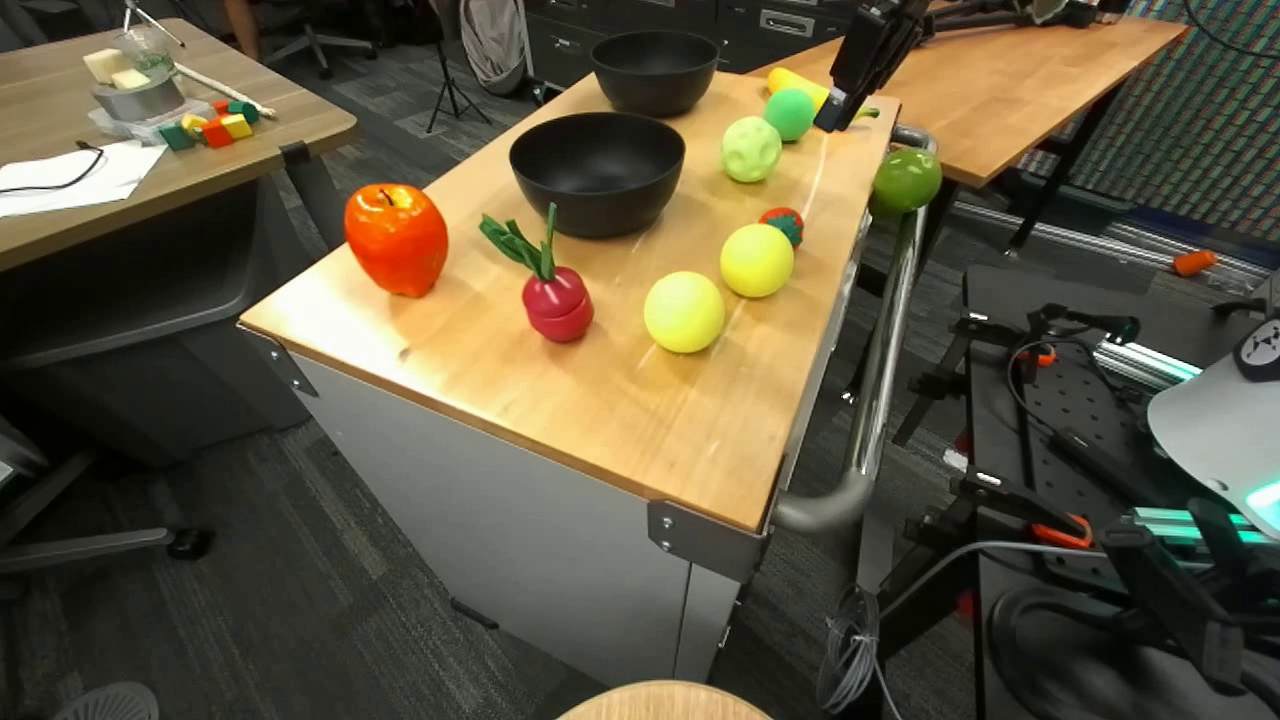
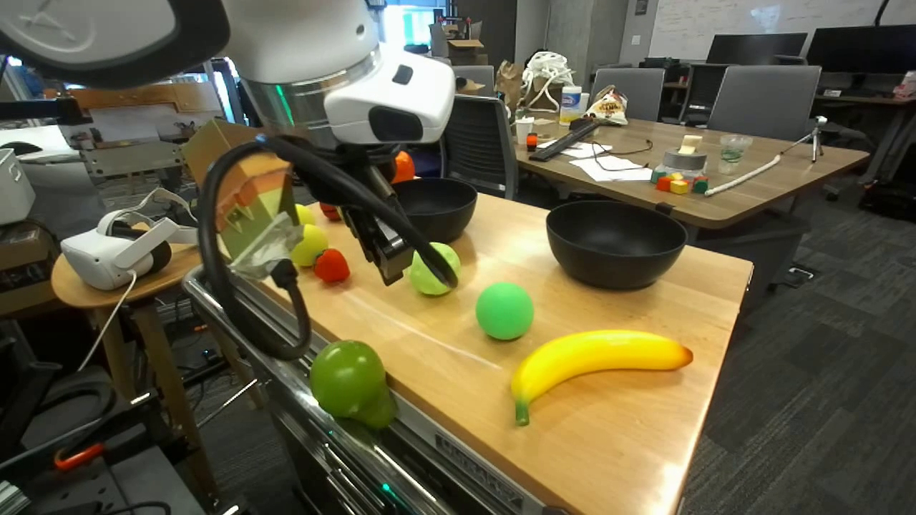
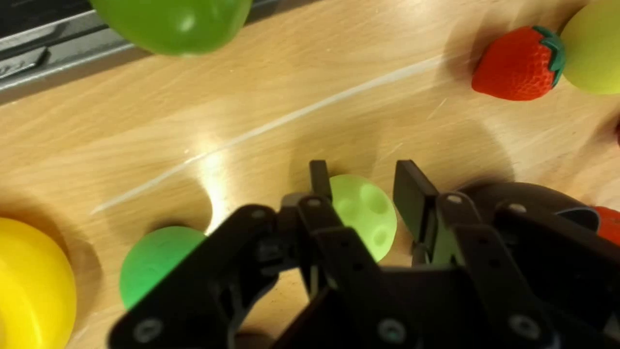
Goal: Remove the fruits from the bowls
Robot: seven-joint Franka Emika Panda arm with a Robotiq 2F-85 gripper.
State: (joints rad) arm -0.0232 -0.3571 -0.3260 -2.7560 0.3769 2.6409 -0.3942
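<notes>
Jaws spread, the gripper (image 3: 363, 180) frames the pale-green ball (image 3: 368, 213) between its fingertips in the wrist view; the strawberry (image 3: 513, 68) there points left and slightly down. In an exterior view the radish (image 1: 557, 303) shows whole, leaves up-left, near the black bowls (image 1: 620, 215). In an exterior view the banana (image 2: 601, 352), cropped by the wrist view, lies full length on the wooden top (image 2: 622, 429), running left to right, stem nearest.

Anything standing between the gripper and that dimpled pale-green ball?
Nothing visible does. In the wrist view, the dimpled ball shows through the open gap of the gripper. The darker green ball and a black bowl are nearby, but off to the sides.
</notes>
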